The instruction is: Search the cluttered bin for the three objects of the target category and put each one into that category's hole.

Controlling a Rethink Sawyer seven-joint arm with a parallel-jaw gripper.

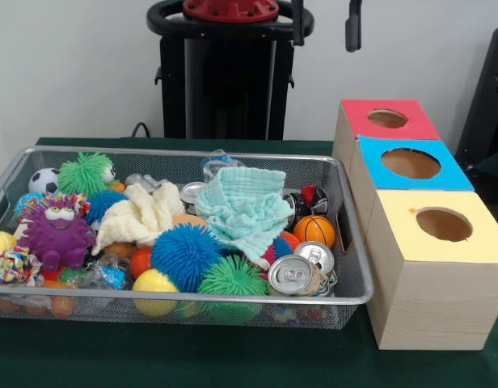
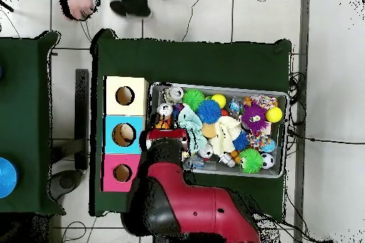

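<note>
The wire mesh bin (image 1: 192, 300) is full of clutter; it also shows in the overhead view (image 2: 214, 87). One knotted fabric bundle (image 1: 13, 265), white with red, blue and yellow patches, lies at the bin's near left corner, and shows in the overhead view (image 2: 264, 101). Similar patched fabric (image 1: 71, 199) pokes out behind the purple monster toy. I see no third bundle. The yellow-topped box's hole (image 1: 444, 224) is right of the bin, and shows in the overhead view (image 2: 125, 95). My gripper (image 1: 326, 24) hangs open and empty high above the bin's far right end.
The blue-topped box (image 1: 411, 164) and the red-topped box (image 1: 387, 119) stand behind the yellow one. A mint cloth (image 1: 247, 204), a pale yellow cloth (image 1: 140, 217), spiky balls (image 1: 184, 255), cans (image 1: 290, 274) and small balls fill the bin. A person's hand (image 2: 80, 3) shows at the overhead view's top.
</note>
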